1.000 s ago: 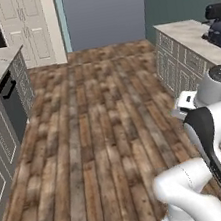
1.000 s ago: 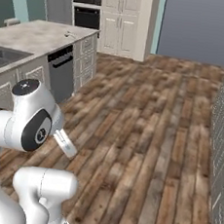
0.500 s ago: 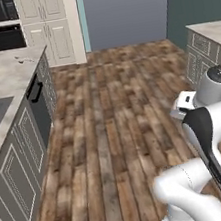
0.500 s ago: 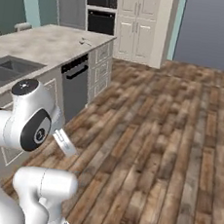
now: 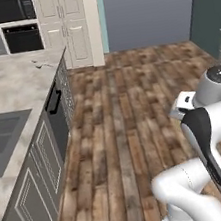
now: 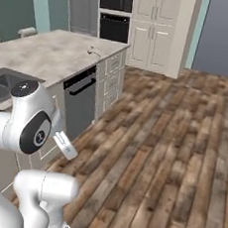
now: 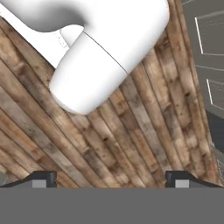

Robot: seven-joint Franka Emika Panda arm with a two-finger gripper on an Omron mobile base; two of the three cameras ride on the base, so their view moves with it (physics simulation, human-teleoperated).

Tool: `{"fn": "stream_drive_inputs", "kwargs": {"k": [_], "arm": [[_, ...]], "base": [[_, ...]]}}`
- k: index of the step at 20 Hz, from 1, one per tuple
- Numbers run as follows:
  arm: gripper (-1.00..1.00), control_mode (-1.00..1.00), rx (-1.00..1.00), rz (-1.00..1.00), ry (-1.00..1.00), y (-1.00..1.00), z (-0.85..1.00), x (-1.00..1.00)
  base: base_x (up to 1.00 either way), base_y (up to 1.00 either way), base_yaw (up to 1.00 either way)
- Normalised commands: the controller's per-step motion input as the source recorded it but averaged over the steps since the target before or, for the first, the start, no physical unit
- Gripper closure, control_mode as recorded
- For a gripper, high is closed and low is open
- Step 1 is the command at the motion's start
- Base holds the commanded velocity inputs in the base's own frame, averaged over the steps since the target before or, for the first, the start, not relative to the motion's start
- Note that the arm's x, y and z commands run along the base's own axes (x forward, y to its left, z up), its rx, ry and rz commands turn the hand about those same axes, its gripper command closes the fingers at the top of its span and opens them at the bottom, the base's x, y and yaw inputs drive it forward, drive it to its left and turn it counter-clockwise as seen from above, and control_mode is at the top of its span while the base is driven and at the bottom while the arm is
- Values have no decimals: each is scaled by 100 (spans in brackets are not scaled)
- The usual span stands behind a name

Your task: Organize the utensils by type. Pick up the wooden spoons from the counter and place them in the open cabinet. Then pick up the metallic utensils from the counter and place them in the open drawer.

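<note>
At the upper left of the left base view, small utensils lie on the counter beside the sink. Over the wood floor, the gripper is wide apart, holding nothing.

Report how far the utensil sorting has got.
Done: nothing visibly sorted. Small slim utensils lie on the counter near its far corner, too small to tell wood from metal. In hand: nothing; the gripper is open and empty, pointing at the wooden floor. Left: every step, reaching the counter, picking up the spoons, placing them. The cabinet and drawer targets cannot be made out here.
</note>
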Motion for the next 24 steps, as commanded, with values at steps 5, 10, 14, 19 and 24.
{"fn": "stream_drive_inputs", "kwargs": {"k": [5,10,14,19,24], "arm": [[-100,100,0,0,0,0,0,0],[-100,100,0,0,0,0,0,0],[-100,100,0,0,0,0,0,0],[-100,100,0,0,0,0,0,0],[-100,100,0,0,0,0,0,0]], "base": [[100,1,22],[100,0,28],[100,0,31],[100,-11,36],[100,-20,40]]}}
